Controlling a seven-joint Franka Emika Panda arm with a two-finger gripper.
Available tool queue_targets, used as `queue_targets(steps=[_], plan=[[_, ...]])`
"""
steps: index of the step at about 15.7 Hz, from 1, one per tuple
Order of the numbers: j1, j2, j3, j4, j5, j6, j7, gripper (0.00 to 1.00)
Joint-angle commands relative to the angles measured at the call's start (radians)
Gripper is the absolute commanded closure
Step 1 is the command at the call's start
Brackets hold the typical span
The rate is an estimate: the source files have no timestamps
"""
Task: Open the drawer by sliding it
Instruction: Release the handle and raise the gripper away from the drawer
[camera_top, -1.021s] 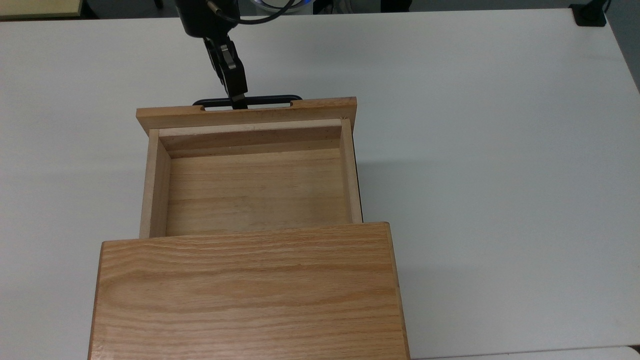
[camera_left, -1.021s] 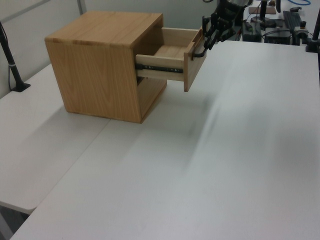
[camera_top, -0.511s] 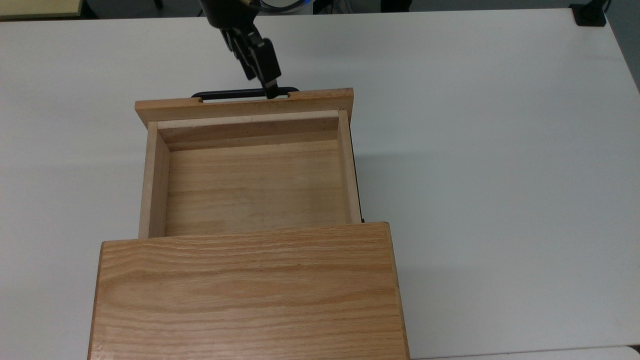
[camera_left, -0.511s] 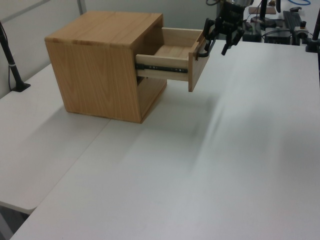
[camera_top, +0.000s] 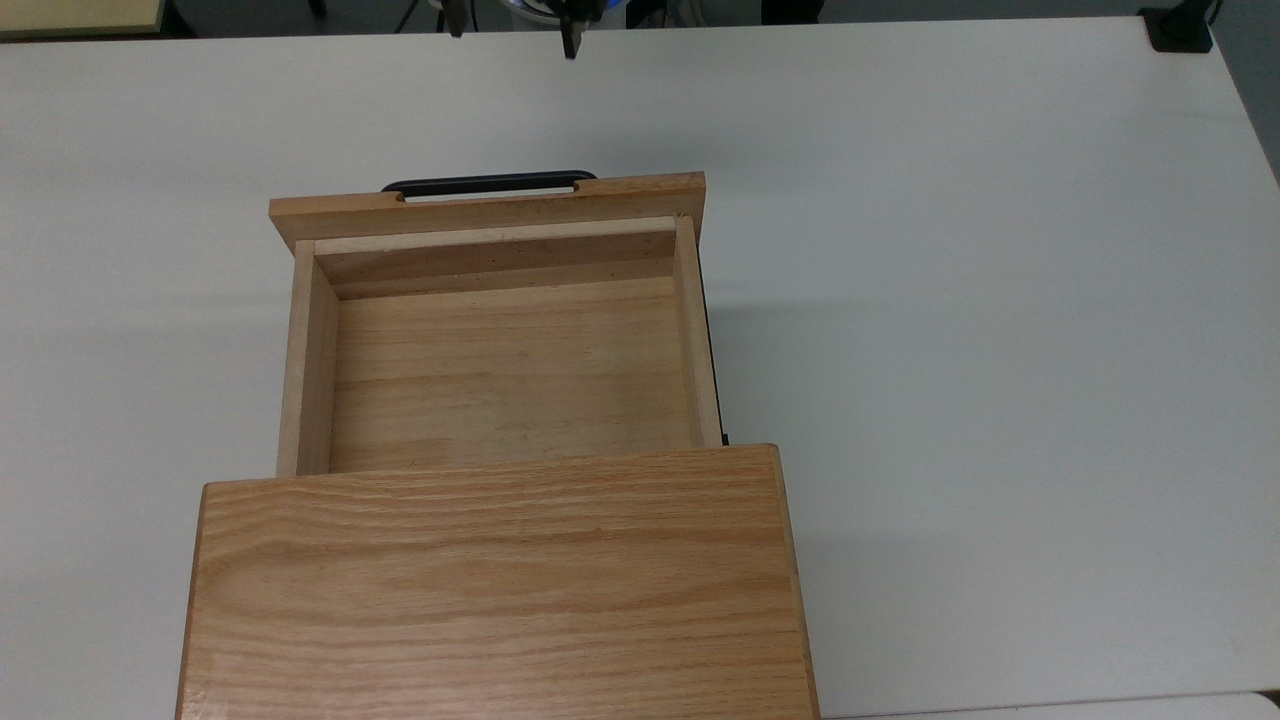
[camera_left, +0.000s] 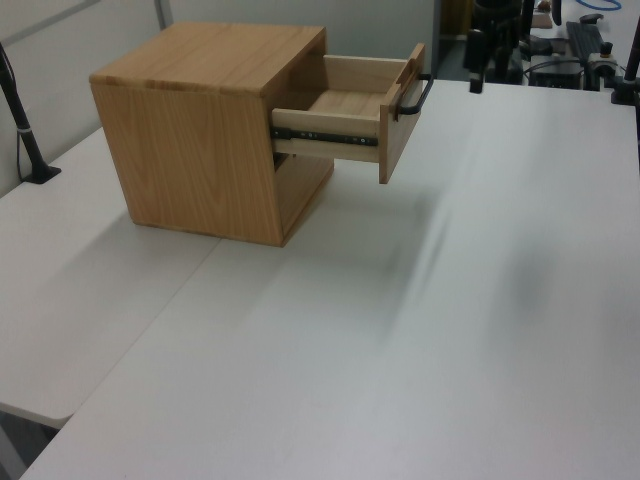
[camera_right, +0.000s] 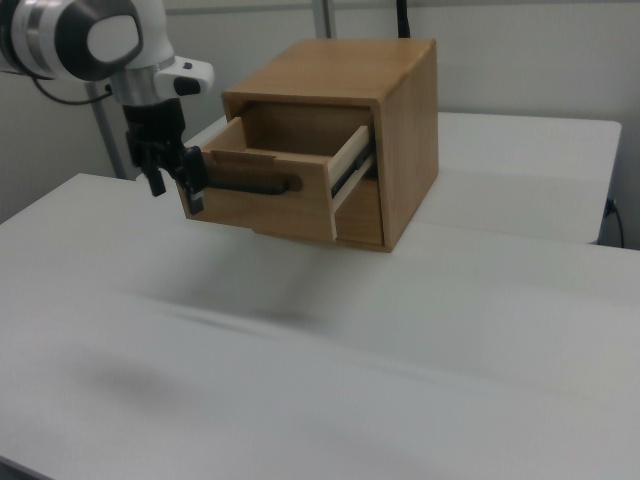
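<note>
The drawer (camera_top: 505, 360) stood pulled well out of the cabinet (camera_top: 495, 585) toward the top view's far side, its black handle (camera_top: 488, 184) free. The gripper (camera_right: 174, 186) hung clear of it with fingers apart, at the right view's left.

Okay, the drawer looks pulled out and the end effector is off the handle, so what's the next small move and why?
Probably just back the end effector a little farther from the handle and stop. The drawer already stands well out of the cabinet, its plank bottom exposed, and the open fingers hold nothing, so no further pull seems needed.
</note>
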Motion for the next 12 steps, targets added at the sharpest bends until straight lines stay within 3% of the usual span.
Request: queue_targets(steps=[1, 6, 12], plan=[[0.005, 0.002, 0.014, 0.016, -0.096, -0.081, -0.169, 0.0], [-0.035, 0.018, 0.009, 0.097, -0.119, -0.154, -0.272, 0.0], [-0.041, 0.015, 0.002, 0.103, -0.121, -0.155, -0.236, 0.0]])
